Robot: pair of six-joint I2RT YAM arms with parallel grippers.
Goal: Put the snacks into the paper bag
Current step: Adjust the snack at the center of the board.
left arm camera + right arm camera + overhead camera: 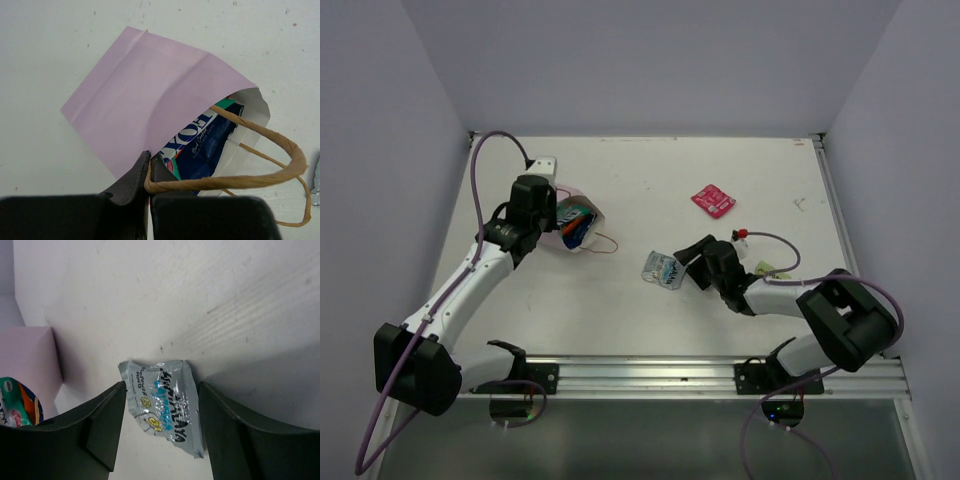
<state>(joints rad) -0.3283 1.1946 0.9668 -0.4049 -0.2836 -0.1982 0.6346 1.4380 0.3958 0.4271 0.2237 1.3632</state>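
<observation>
The pale pink paper bag [572, 222] lies at the left, its mouth toward the right; it shows large in the left wrist view [150, 95]. Inside it I see a dark blue packet [205, 145] and edges of teal and orange ones. My left gripper [149, 167] is shut on the bag's rim and a tan string handle [240, 181]. My right gripper [160, 405] is open, its fingers on either side of the silver-grey packet [165, 400] lying on the table [663, 269]. A pink-red packet [713, 200] lies farther back. A yellow-green packet [767, 269] peeks out behind the right arm.
The white table [650, 170] has walls at the back and sides and a metal rail [650, 372] along the near edge. The right arm's cable [775, 240] loops over the table by the yellow-green packet.
</observation>
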